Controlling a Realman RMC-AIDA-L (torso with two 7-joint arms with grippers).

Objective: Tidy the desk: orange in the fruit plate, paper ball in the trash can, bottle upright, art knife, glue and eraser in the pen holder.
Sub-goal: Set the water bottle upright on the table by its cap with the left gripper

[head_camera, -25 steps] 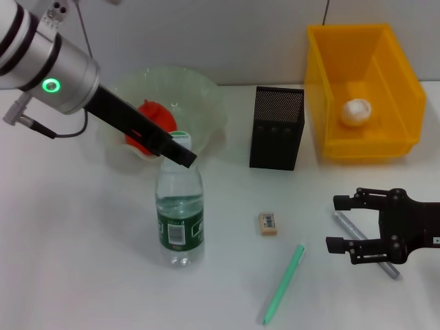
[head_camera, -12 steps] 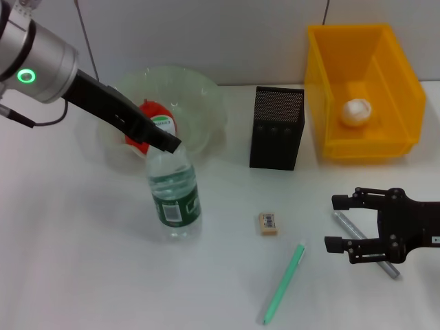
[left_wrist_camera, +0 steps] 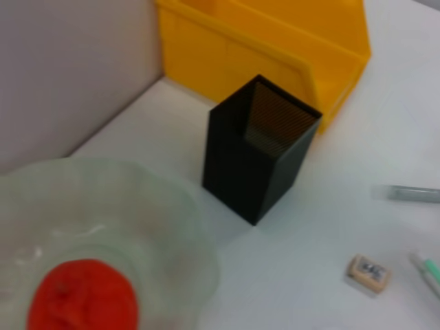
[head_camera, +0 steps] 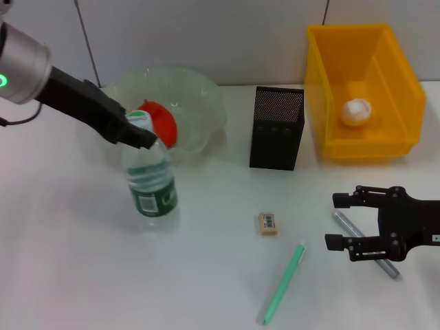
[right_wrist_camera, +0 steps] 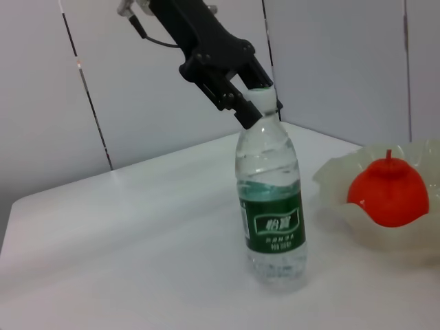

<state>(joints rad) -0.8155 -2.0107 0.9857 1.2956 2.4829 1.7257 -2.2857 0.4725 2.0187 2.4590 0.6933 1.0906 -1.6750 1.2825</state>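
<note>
The left end effector [head_camera: 141,135] is clamped on the neck of the bottle [head_camera: 150,184], which is being carried upright over the tabletop [head_camera: 82,275] just in front of the plate [head_camera: 199,103] holding the orange [head_camera: 162,124]. If the grip lets go off-balance, or drags sideways while opening, the bottle could tip against the plate. The right end effector [head_camera: 338,221] hangs open over the grey tool [head_camera: 366,244], well right of the bottle, gripping nothing.

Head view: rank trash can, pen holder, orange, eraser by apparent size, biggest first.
1. trash can
2. pen holder
3. orange, partly hidden by the bottle and the left gripper, so judged from the visible part
4. eraser
</note>
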